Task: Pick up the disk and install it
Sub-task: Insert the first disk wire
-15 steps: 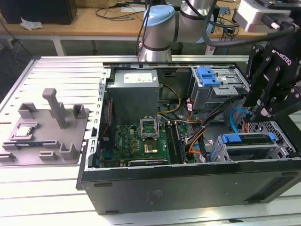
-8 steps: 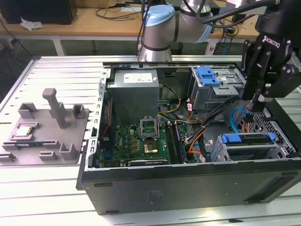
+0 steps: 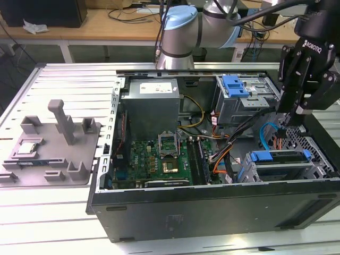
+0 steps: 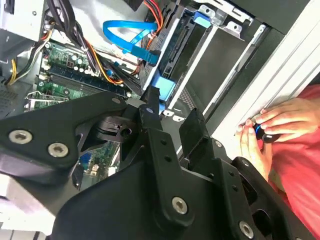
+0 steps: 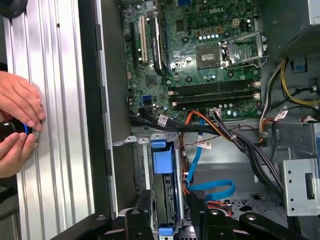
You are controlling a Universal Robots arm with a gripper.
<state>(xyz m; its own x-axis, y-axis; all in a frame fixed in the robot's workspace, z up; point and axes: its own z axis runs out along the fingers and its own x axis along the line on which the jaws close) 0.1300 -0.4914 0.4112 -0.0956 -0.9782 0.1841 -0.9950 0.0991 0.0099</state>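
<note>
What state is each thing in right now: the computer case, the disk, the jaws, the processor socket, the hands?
Computer case: lying on its side, panel off, inside exposed.
Disk: on edge in the drive bay, not held.
Gripper: jaws open, empty, above the drive bay.
Processor socket: cover flipped open.
Hands: cupped round a small dark device.

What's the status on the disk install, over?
Claw open, empty, over the drive cage. Disk, blue-framed, sits in the cage. Blue cable loops beside it; person's hand outside the computer case.
</note>
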